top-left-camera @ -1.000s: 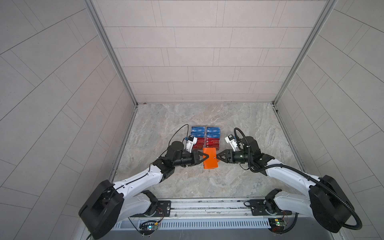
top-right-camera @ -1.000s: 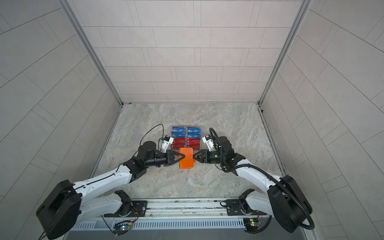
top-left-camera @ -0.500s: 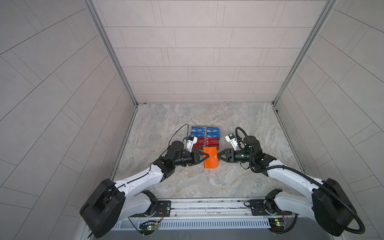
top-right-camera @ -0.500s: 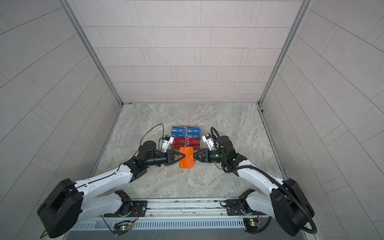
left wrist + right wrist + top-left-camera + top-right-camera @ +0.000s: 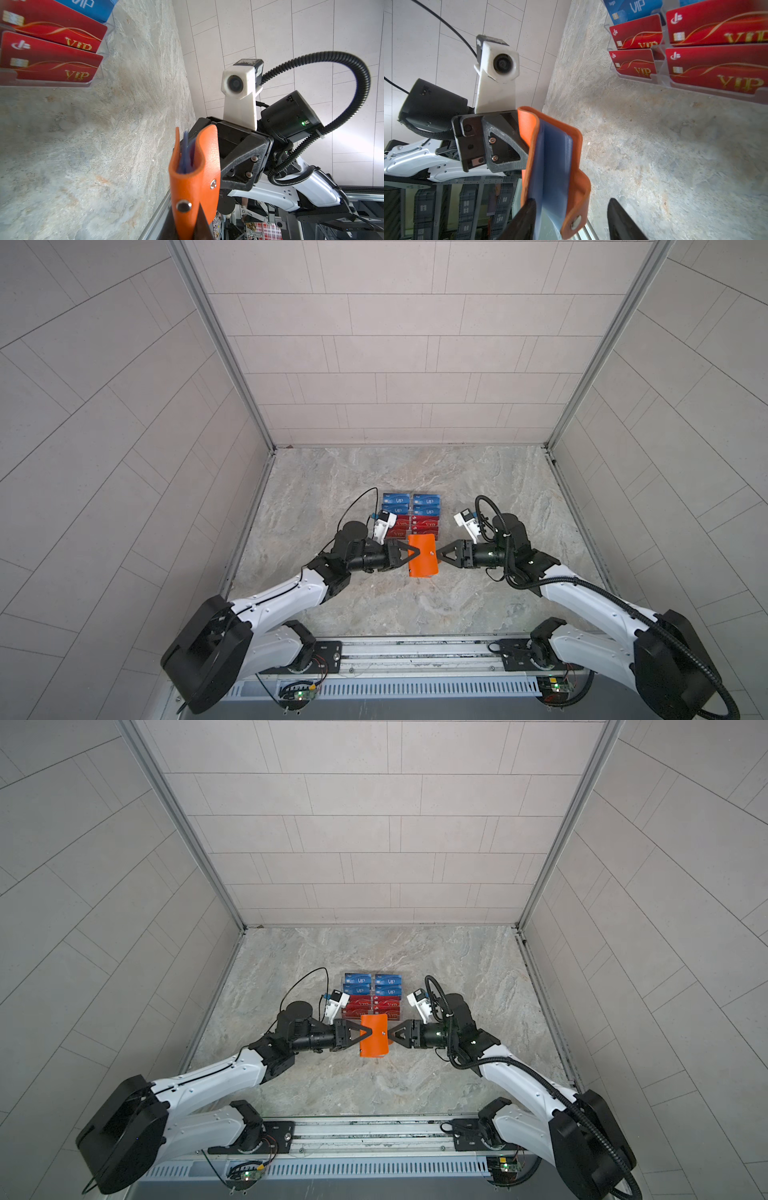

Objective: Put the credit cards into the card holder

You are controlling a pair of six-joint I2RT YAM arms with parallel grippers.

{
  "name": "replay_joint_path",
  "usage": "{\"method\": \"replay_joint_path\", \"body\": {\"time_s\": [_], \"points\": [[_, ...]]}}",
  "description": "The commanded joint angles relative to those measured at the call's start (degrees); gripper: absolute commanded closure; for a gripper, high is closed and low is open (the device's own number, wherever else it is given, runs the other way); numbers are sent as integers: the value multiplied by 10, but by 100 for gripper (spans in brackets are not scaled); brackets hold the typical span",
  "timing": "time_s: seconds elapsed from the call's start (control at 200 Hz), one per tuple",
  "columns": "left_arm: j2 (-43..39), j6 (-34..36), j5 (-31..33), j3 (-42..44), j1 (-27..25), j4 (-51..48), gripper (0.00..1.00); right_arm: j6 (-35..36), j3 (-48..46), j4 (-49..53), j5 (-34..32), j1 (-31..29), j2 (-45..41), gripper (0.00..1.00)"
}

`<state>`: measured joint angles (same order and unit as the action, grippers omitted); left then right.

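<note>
The orange card holder [image 5: 423, 560] [image 5: 374, 1041] hangs above the table between both arms, in front of the racks. My left gripper [image 5: 409, 556] [image 5: 187, 228] is shut on its left edge, beside a snap stud. My right gripper [image 5: 439, 558] [image 5: 571, 202] stands open around the opposite edge. The snap-button tab [image 5: 576, 223] and the blue-tinted inner sleeves [image 5: 552, 166] lie between its jaws, and one finger is well clear of the tab. Red credit cards [image 5: 716, 68] [image 5: 52, 62] and blue credit cards [image 5: 399, 501] stand in the racks.
Two clear acrylic tiered racks [image 5: 411, 514] [image 5: 372, 996] sit side by side just behind the holder. The marble table [image 5: 415, 614] is walled on three sides, with the arm rail along its front edge.
My right gripper's jaws have spread wider around the holder's right edge. The left gripper and the holder have stayed put.
</note>
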<state>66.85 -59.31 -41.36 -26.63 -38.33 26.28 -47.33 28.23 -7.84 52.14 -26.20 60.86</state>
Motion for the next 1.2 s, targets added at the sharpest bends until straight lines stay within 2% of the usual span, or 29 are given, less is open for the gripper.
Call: {"method": "replay_joint_path", "body": {"time_s": [0.0,0.325,0.415,0.741,0.821,0.961,1.141,1.196], "points": [[0,-2,-6,-2,-1,14,90,6,-3,2,15,0,-17,35],[6,-5,-14,-4,0,24,89,0,-3,-16,24,1,-9,32],[6,-11,-19,-3,0,35,90,-5,0,-31,30,1,4,34],[30,-81,-38,19,-1,174,91,-64,-12,-147,67,-1,32,42],[36,-89,-42,20,0,191,91,-83,-15,-181,73,-2,30,46],[41,-96,-40,22,0,211,92,-83,-14,-182,73,-2,23,53],[45,-107,-38,23,-1,231,91,-87,-15,-187,76,-3,17,66],[47,-107,-39,21,0,230,91,-87,-14,-191,76,-3,17,73]]}}
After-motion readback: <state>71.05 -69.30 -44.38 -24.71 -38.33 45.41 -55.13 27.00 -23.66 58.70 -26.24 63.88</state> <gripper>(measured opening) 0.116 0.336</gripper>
